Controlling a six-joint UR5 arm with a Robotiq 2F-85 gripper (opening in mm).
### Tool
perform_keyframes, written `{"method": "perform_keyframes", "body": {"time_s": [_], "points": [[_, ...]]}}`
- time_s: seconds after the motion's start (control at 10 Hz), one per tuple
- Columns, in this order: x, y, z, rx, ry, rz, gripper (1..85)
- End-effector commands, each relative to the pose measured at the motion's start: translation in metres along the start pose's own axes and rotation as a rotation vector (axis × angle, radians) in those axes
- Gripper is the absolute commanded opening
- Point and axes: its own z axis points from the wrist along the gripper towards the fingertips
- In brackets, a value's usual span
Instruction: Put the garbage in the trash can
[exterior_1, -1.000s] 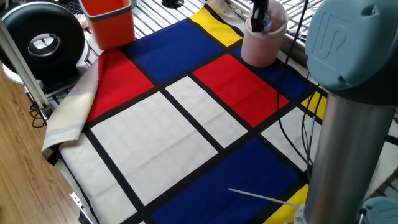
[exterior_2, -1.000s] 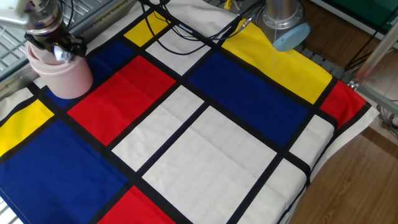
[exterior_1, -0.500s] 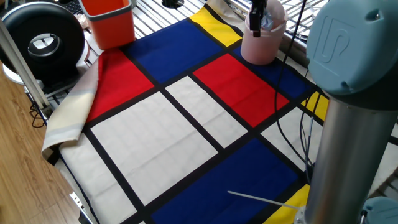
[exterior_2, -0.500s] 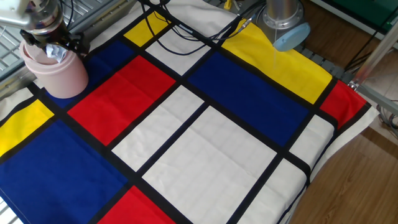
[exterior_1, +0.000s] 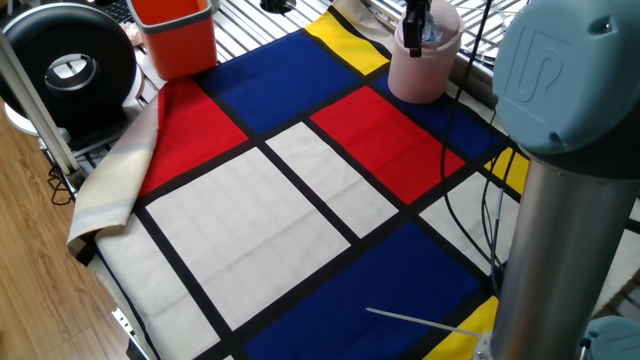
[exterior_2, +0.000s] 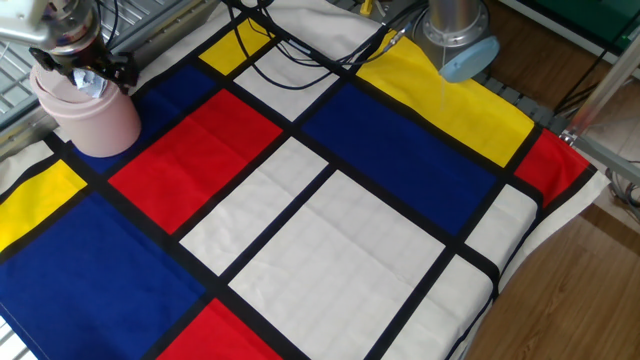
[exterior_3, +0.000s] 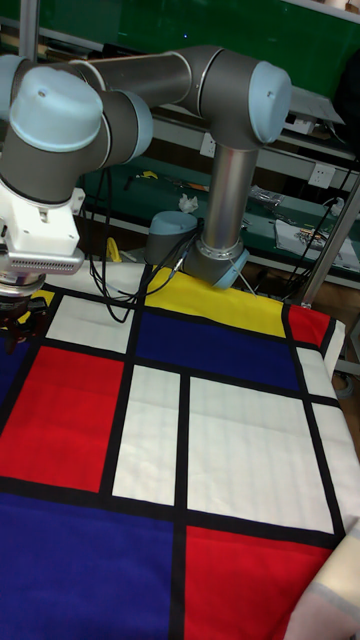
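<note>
Nearing the end, by the look of it: the garbage (exterior_2: 92, 84) sits at the open mouth of the trash can (exterior_2: 88, 115), with the gripper (exterior_2: 86, 76) right over it. In the other fixed view the dark fingers (exterior_2: 118, 71) stand at either side of the pale wad, close about it. I cannot tell whether they are pinching it or have let go. What is left, as I judge it, is the release if not yet made, the wad dropping fully inside, and the arm lifting clear.

Left to right in one fixed view:
- Black round device (exterior_1: 68, 62), off the cloth at the far left. One.
- Orange bin (exterior_1: 177, 34), square-sided, standing off the far corner of the cloth. One. Not the target.
- Checked cloth (exterior_1: 240, 215) in red, blue, yellow and white panels, bare across its middle.
- Trash can (exterior_1: 421, 68), pale pink, on the far right part of the cloth, gripper (exterior_1: 414, 30) dipping into its top. One.
- Robot arm (exterior_1: 560, 170), large in the right foreground. One.

Garbage count: one wad, no other scraps seen on the cloth. The tall fixed view shows the wrist at the left edge but cuts off the can.
</note>
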Motion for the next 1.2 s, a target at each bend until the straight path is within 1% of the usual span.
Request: {"method": "perform_keyframes", "body": {"time_s": [0.0,0.2,0.4,0.5,0.6,0.7,0.8,0.9,1.0,1.1], "points": [[0.002,-0.005,-0.001,0.016,0.012,-0.017,74.7],[0.002,-0.006,-0.002,0.022,0.019,-0.026,76.7],[0.006,-0.016,-0.006,0.068,0.047,-0.03,75.7],[0.006,-0.016,-0.006,0.07,0.047,-0.032,75.3],[0.007,-0.021,-0.007,0.088,0.053,-0.038,75.3],[0.007,-0.02,-0.007,0.086,0.053,-0.037,74.7],[0.005,-0.016,-0.006,0.072,0.044,-0.033,74.7],[0.004,-0.014,-0.007,0.068,0.039,-0.026,74.0],[-0.001,-0.008,-0.007,0.045,0.018,-0.008,72.7],[0.0,-0.008,-0.008,0.05,0.018,-0.001,71.7]]}}
